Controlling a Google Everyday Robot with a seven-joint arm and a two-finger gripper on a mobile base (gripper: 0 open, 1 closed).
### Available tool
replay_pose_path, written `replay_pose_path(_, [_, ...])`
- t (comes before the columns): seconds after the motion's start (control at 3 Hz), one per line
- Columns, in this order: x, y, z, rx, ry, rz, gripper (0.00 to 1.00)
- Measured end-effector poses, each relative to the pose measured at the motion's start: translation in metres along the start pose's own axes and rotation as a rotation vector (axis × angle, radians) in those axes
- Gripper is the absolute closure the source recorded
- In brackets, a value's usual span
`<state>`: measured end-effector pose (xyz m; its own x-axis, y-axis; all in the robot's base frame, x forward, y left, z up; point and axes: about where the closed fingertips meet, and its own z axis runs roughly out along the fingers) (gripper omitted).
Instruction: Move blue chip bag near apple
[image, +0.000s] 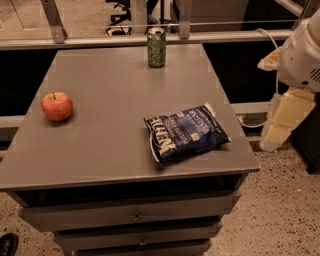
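Observation:
The blue chip bag (186, 132) lies flat on the grey table (110, 90), near its front right corner, white lettering up. The apple (57, 106) sits upright near the table's left edge, far to the left of the bag. My gripper (281, 125) hangs off the table's right side, to the right of the bag and apart from it, below the arm's white casing (302, 55). It holds nothing that I can see.
A green drink can (156, 47) stands at the table's far edge, in the middle. Drawers (135, 216) run under the table front. A rail (235, 36) lies behind the table, and a cable hangs to the table's right. A speckled floor lies to the right.

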<state>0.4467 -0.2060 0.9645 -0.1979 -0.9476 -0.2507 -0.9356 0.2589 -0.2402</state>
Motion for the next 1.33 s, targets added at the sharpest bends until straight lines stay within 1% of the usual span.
replay_pose_path(0.33, [-0.026,-0.003,0.05,-0.05,-0.115,-0.008,0.0])
replay_pose_path(0.67, [-0.057,0.0,0.108,-0.119,-0.229,0.008,0.0])
replay_pose_path(1.0, [-0.074,0.006,0.136,-0.164,-0.296,0.039,0.03])
replay_pose_path(1.33, [-0.081,0.01,0.146,-0.18,-0.332,0.047,0.26])
